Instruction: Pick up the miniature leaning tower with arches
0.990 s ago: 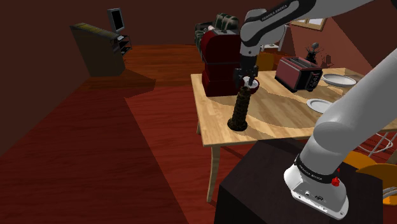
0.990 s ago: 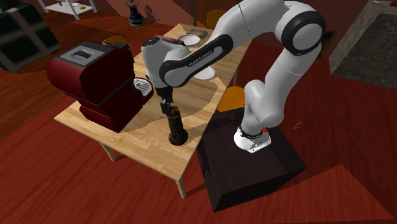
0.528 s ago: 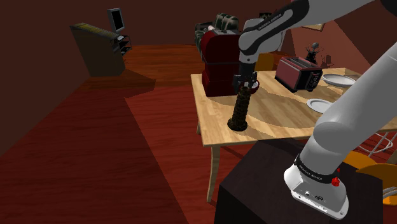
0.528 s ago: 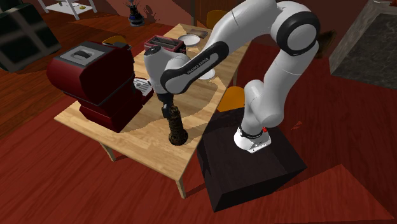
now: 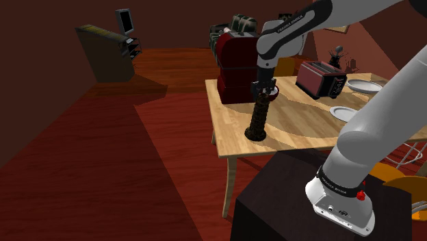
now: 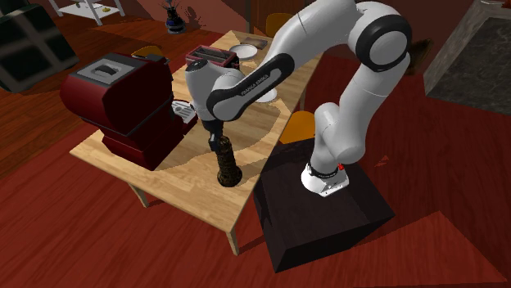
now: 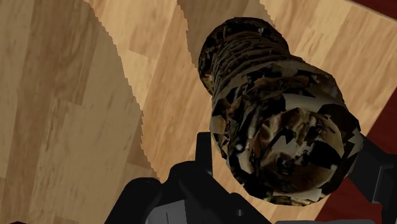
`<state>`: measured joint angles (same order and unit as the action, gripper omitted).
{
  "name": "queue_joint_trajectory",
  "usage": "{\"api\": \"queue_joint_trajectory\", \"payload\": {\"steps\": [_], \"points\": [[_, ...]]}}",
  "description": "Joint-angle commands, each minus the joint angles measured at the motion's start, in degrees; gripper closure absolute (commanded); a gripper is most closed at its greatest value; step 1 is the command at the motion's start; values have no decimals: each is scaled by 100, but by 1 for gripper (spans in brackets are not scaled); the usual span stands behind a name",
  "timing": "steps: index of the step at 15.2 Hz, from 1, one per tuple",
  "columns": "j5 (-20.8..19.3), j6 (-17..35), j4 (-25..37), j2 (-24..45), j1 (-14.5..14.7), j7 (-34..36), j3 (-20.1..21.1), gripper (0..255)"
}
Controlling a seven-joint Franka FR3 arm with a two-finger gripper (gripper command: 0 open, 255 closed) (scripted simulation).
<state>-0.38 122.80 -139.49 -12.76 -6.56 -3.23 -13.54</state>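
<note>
In the shoulder view the red machine (image 5: 233, 72) at the worktop's (image 5: 301, 127) far left corner is partly covered by the arm (image 5: 383, 116). Just right of it stands the miniature tower (image 5: 257, 118), its top hidden inside the gripper (image 5: 264, 94). Further right come a red toaster (image 5: 320, 78), a large plate (image 5: 365, 86) and a small plate (image 5: 340, 113), the last cut off by the arm's white link. The tower is dark and mottled brown, and its arches are hard to make out. Its base rests on the wood and its top tilts toward that view's right.

In the wrist view the black fingers (image 7: 205, 151) stand apart, one on each side of the tower's top. They seem to press against it, though the far one is half lost at the frame's edge.

Half a second ago arm and tower sat just as they do here. A second ago the gripper was a little higher, above the tower's top.

In the second exterior view the machine is near on the tower's left, with a strip of bare wood between them. To the right the worktop's edge is close, and the dark stand (image 6: 323, 221) sits just beyond it.
</note>
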Motion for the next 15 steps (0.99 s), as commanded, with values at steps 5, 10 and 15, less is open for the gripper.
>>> {"api": "queue_joint_trajectory", "payload": {"steps": [5,10,15], "points": [[-24,-243,126,-105,-6,27,13,255],[-56,-654,363,-283,-11,70,39,255],[-76,-1058,629,-424,-13,105,64,255]]}}
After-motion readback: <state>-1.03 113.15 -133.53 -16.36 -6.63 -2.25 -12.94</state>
